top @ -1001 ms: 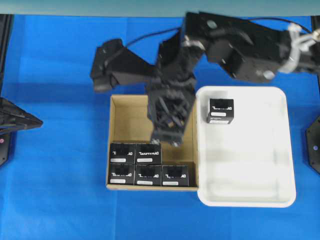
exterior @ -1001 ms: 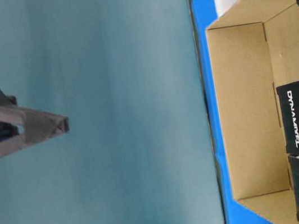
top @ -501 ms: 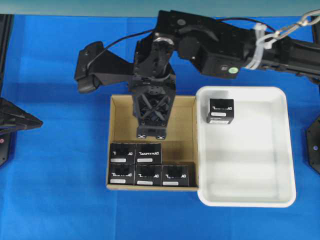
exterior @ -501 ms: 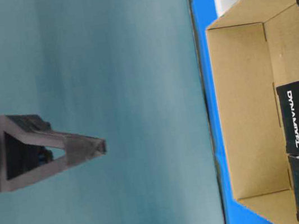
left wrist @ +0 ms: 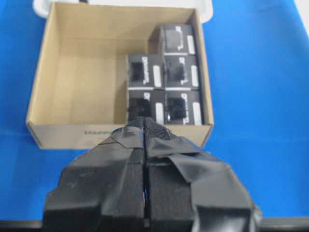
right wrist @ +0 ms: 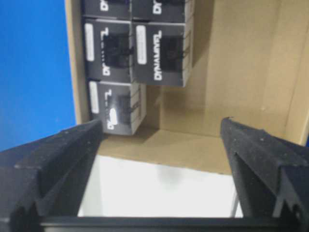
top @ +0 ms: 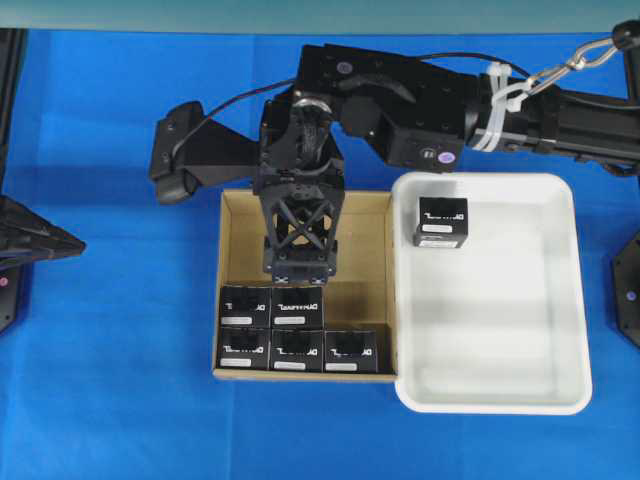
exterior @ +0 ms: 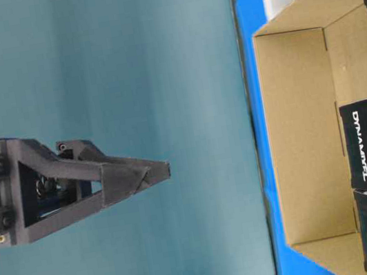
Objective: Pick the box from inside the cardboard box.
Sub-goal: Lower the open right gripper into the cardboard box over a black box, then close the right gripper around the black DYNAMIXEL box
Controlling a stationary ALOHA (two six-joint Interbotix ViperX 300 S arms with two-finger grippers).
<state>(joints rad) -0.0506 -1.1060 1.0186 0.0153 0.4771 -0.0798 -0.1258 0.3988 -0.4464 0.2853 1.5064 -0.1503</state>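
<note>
While five black boxes [top: 297, 307] are packed along the cardboard box's [top: 232, 245] near edge, the right gripper [top: 300, 270] is held above them, jaws spread wide and empty; the left gripper [left wrist: 145, 140] is seen closed.

right hand [top: 300, 268]: fingers spread wide, pointing down | left hand [left wrist: 145, 126]: fingers together

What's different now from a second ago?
The right gripper has swung left, squared up over the cardboard box, neared the black boxes, and opened its jaws. It holds nothing. The five boxes, the sixth in the white tray and the left gripper stayed put.
</note>
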